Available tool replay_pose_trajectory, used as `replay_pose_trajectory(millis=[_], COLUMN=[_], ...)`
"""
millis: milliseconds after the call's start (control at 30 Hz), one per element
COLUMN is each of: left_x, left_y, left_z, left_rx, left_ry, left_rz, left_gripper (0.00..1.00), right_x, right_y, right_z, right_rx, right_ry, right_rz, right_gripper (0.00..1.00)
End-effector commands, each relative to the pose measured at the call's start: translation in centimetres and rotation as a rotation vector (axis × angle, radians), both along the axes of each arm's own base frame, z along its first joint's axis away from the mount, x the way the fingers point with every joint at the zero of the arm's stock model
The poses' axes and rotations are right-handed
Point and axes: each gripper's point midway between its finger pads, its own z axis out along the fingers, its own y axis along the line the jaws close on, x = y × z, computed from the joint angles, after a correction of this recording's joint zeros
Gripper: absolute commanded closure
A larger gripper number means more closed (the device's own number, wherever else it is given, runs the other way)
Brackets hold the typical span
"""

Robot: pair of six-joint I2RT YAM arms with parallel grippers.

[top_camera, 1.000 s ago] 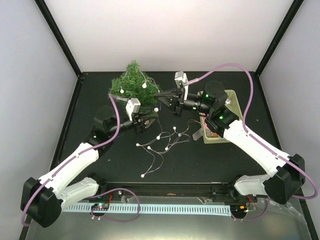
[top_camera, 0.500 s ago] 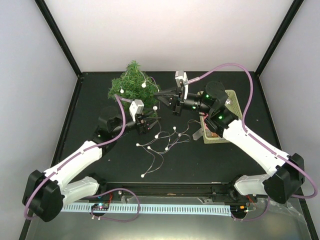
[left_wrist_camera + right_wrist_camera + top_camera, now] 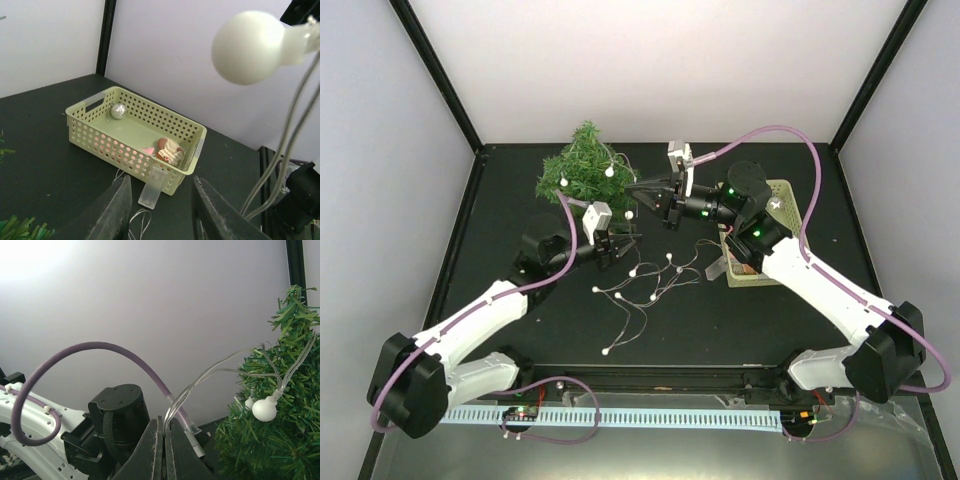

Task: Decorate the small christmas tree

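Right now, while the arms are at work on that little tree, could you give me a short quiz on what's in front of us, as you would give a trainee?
1. True or false: the right gripper is shut on the wire of the light string that runs up to the small christmas tree.
2. Where does the silver ball lie? A: in the green basket. B: hung on a branch. C: pinched between two fingers.
3. Fill in: the left gripper has its jaws ___, with nothing between them.

Key: 1 true; 2 A; 3 open.
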Motion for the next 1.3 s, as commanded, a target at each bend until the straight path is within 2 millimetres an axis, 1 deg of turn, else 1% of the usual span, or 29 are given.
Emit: replay_pose_trajectory(millis=[0, 67, 200, 233, 300, 400, 500, 633, 767, 867, 1000, 1067, 1100, 1133, 1200, 1233, 1267], left_x=[-0.4, -0.6, -0.7, -0.4, 0.4, 0.5, 0.2, -0.3, -0.8, -0.3, -0.1, -0.1, -0.1, -0.1, -0.4, -0.5, -0.7], left_y=[-0.5, -0.4, 0.3, 0.7, 2.1, 3.8, 4.6, 4.3, 3.2, 2.6, 2.1, 1.9, 1.8, 1.8, 1.6, 1.5, 1.5], left_z=[1.1, 1.1, 0.2, 0.1, 0.0, 1.0, 2.2, 2.5, 2.4, 1.7, 1.3, 1.4, 1.5, 1.6, 1.9, 2.0, 2.1], left_rx=[-0.009, -0.012, 0.017, 0.026, 0.038, 0.017, -0.012, -0.018, -0.022, -0.006, -0.005, -0.011, -0.015, -0.020, -0.026, -0.025, -0.026], left_ry=[-0.049, -0.052, -0.036, -0.022, 0.009, -0.029, -0.051, -0.057, -0.060, -0.038, -0.032, -0.036, -0.034, -0.033, -0.031, -0.027, -0.019], left_rz=[-0.035, -0.033, 0.001, 0.034, 0.148, 0.248, 0.281, 0.251, 0.176, 0.155, 0.135, 0.125, 0.121, 0.116, 0.095, 0.086, 0.081], left_gripper=[0.67, 0.67, 0.50, 0.47, 0.46, 0.40, 0.37, 0.34, 0.32, 0.33, 0.34, 0.36, 0.39, 0.45, 0.62, 0.76, 0.88], right_x=[0.3, 0.4, 0.3, 0.3, 0.3, 0.4, 0.5, 0.6, 0.7, 0.7, 0.6, 0.6, 0.6, 0.6, 0.6, 0.7, 0.8], right_y=[0.2, 0.3, 0.2, 0.2, 0.2, 0.3, 0.4, 0.5, 0.6, 0.6, 0.6, 0.6, 0.6, 0.6, 0.6, 0.7, 0.7], right_z=[0.8, 0.7, 0.8, 0.9, 1.0, 0.8, 0.9, 1.2, 1.2, 1.2, 1.2, 1.3, 1.3, 1.3, 1.2, 1.1, 0.9], right_rx=[0.025, 0.024, 0.026, 0.026, 0.026, 0.013, 0.005, 0.009, 0.007, 0.009, 0.011, 0.013, 0.014, 0.015, 0.014, 0.011, 0.006], right_ry=[-0.021, -0.018, -0.021, -0.024, -0.027, -0.027, -0.029, -0.031, -0.030, -0.026, -0.024, -0.024, -0.022, -0.023, -0.021, -0.021, -0.022], right_rz=[-0.012, -0.013, -0.012, -0.012, -0.014, -0.015, -0.014, -0.013, -0.010, -0.011, -0.005, -0.003, -0.004, -0.003, -0.004, -0.005, -0.009], right_gripper=[0.99, 0.99, 0.99, 0.99, 0.99, 0.99, 0.99, 0.99, 0.99, 0.99, 0.99, 0.99, 0.99, 0.99, 0.99, 0.99, 0.99])
